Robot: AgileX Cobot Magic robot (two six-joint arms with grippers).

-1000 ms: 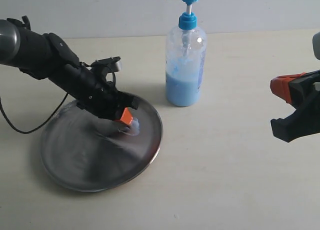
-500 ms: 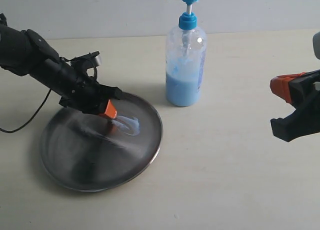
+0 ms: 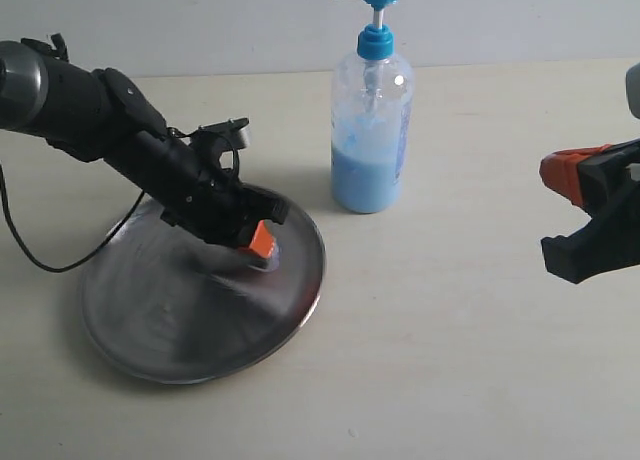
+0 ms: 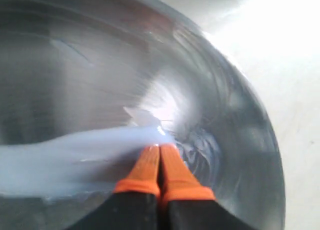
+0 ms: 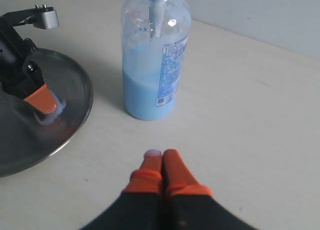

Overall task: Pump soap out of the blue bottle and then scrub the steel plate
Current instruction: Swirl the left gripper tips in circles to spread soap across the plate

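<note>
While the left gripper [image 4: 159, 150], tips pressed together, sits in soap [image 4: 70, 162] on the steel plate [image 3: 150, 340] at lower left, the blue bottle [image 3: 370, 120] stands top centre, its blue label print seemingly too small to read; the right gripper [image 5: 161, 157], likewise pressed together, hangs at right.

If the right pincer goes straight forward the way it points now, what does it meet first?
Most likely the blue bottle, which stands straight ahead of the shut right pincer; bare table lies between. It seems tilted downward, so it might touch the table first.
</note>
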